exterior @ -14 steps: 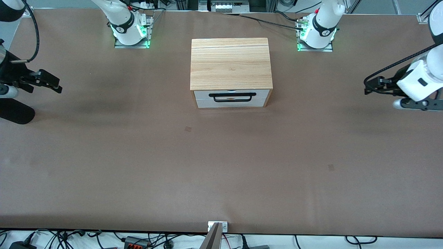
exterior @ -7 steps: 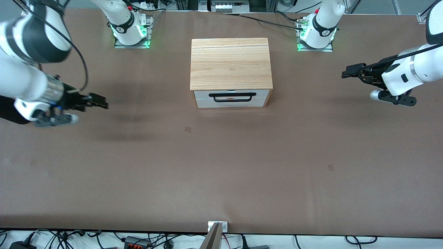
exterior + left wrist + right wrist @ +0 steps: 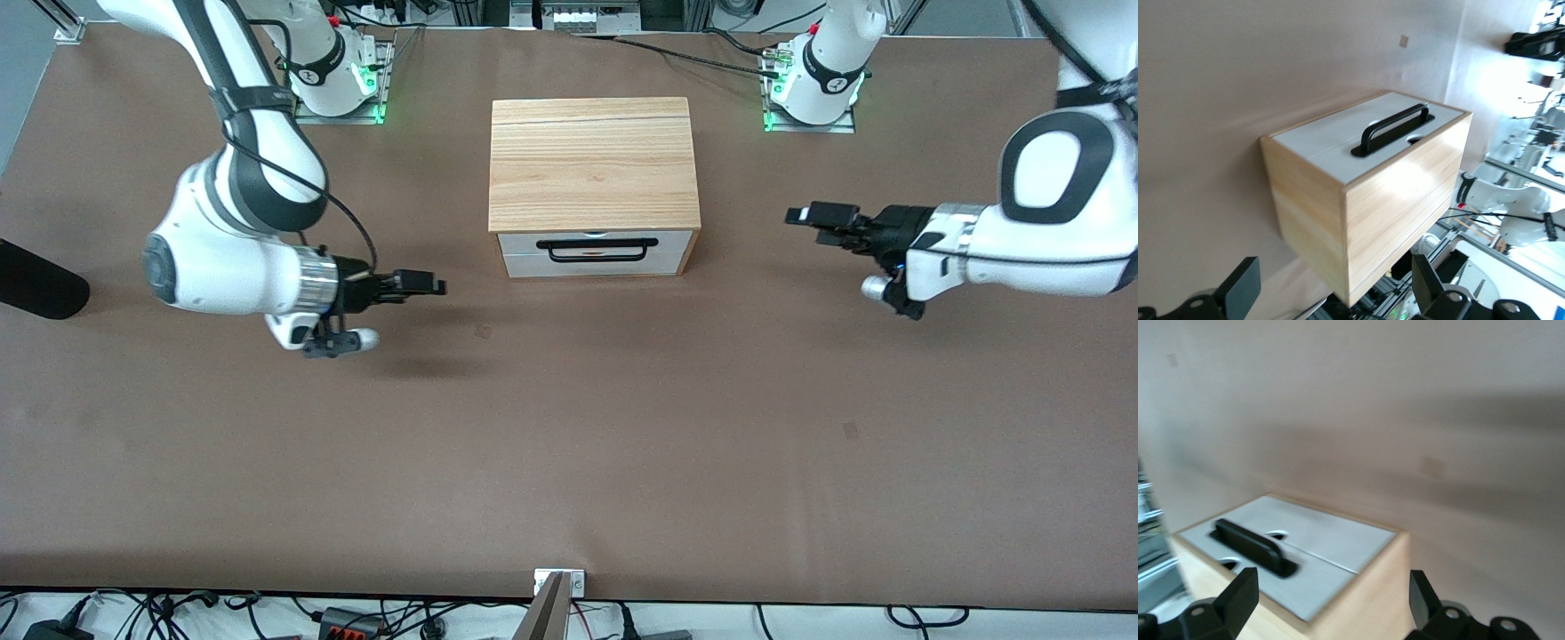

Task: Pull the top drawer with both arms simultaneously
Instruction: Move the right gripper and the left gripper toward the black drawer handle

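Note:
The top drawer [image 3: 520, 241] sits pushed in flush with the light-wood cabinet [image 3: 591, 160]. Its white front carries a long black bar handle [image 3: 596, 250]. My right gripper [image 3: 425, 285] hangs open over the table, beside the cabinet toward the right arm's end, pointing at it. My left gripper [image 3: 822, 218] hangs open over the table toward the left arm's end, also pointing at the cabinet. Neither touches anything. The left wrist view shows the drawer front [image 3: 1331, 143], its handle [image 3: 1395, 127] and the left gripper [image 3: 1333, 288] empty. The right wrist view shows the handle [image 3: 1251, 547] past the empty right gripper [image 3: 1331, 595].
The brown table [image 3: 569, 444] spreads wide around the cabinet. A black cylinder [image 3: 40, 291] lies at the table edge at the right arm's end. The arm bases [image 3: 333, 84] [image 3: 813, 89] stand either side of the cabinet. A small bracket [image 3: 558, 582] sits at the front edge.
Both arms have swung in from the table's ends toward the cabinet, each gripper now much closer to its side. Both grippers stayed open and the drawer has not moved.

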You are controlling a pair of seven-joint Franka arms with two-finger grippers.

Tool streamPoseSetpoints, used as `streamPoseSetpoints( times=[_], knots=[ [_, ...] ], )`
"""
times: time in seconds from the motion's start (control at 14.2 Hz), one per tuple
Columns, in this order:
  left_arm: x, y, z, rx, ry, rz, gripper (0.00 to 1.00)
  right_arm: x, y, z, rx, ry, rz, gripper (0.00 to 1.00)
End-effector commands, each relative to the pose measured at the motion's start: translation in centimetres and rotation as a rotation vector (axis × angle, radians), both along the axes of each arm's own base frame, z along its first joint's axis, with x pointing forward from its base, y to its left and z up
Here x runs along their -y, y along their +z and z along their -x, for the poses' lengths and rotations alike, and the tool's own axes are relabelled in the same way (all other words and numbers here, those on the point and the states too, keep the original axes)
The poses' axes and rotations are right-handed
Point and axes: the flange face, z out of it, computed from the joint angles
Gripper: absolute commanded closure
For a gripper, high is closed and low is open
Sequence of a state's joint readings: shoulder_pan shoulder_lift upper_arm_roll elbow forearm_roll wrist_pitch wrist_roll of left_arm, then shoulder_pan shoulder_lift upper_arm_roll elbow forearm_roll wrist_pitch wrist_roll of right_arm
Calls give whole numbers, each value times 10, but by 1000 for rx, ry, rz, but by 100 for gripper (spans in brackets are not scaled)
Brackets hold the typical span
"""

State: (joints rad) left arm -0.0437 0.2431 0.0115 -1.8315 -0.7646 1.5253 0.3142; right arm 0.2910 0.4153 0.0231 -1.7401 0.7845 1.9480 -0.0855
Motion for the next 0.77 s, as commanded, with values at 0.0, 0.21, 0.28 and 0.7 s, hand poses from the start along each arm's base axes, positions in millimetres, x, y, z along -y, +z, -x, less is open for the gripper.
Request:
streamPoseSetpoints(
  times=[0.0,0.21,0.28,0.7],
  knots=[
    [33,-34,-5,89,-1,127,0,-11,-32,-5,2,-4,-173,0],
    [63,-80,3,97,90,359,0,-29,-67,-3,20,-16,-356,0],
    [66,-92,3,113,99,405,0,-43,-80,2,25,-26,-429,0],
    [118,-148,32,189,201,674,0,-105,-105,26,77,-47,-631,0]
  ],
)
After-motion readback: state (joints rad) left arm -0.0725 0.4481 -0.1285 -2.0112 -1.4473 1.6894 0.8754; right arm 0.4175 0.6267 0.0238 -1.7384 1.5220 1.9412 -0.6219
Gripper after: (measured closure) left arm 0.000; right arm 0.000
